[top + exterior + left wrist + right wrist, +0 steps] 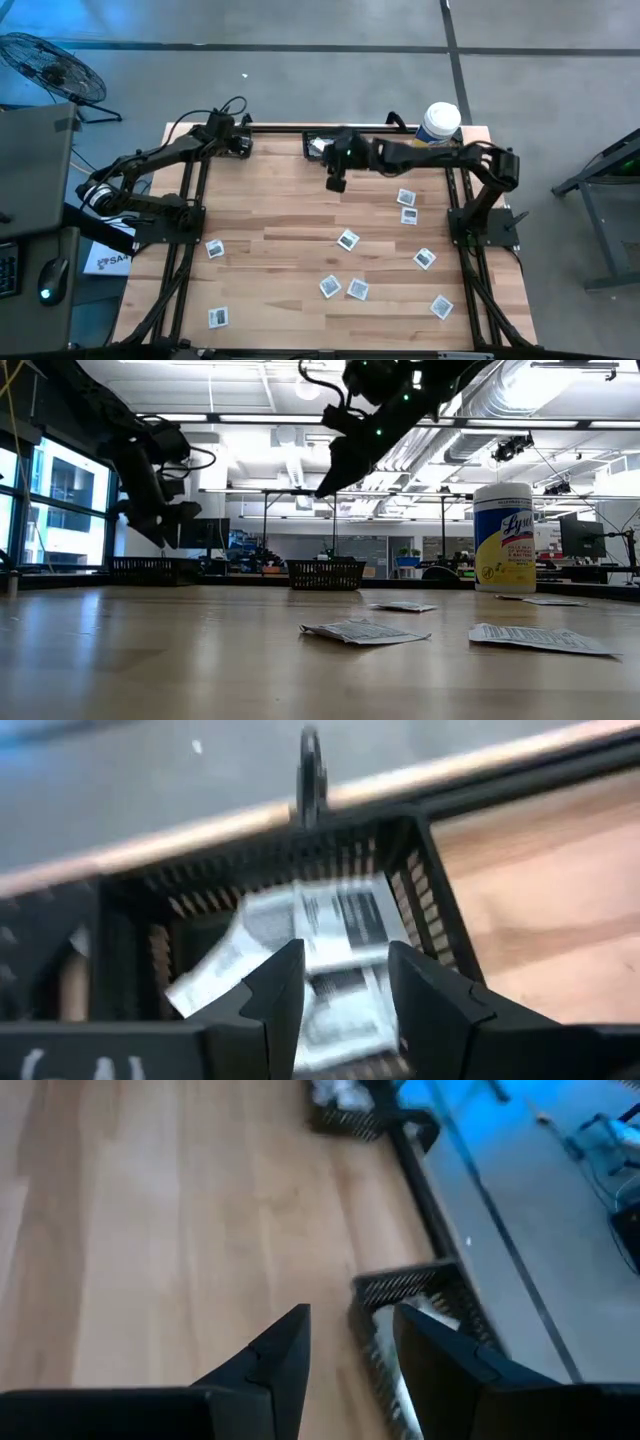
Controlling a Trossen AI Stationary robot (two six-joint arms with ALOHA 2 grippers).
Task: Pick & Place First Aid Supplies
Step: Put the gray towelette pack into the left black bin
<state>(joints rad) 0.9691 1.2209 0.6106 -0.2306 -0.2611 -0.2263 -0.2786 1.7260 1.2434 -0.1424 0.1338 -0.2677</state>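
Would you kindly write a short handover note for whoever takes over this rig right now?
Left gripper: open and empty, over the black mesh basket at the table's far left edge, which holds several white packets.
Right gripper: open and empty, raised beside a second black mesh basket at the far middle edge, which also holds packets.
Done: some supplies are in both baskets.
Left: nine small white square packets with dark printed centres still lie on the wooden table, seven on the right half, such as one near the centre, and two on the left.
The white tub with yellow label stands at the far right corner.
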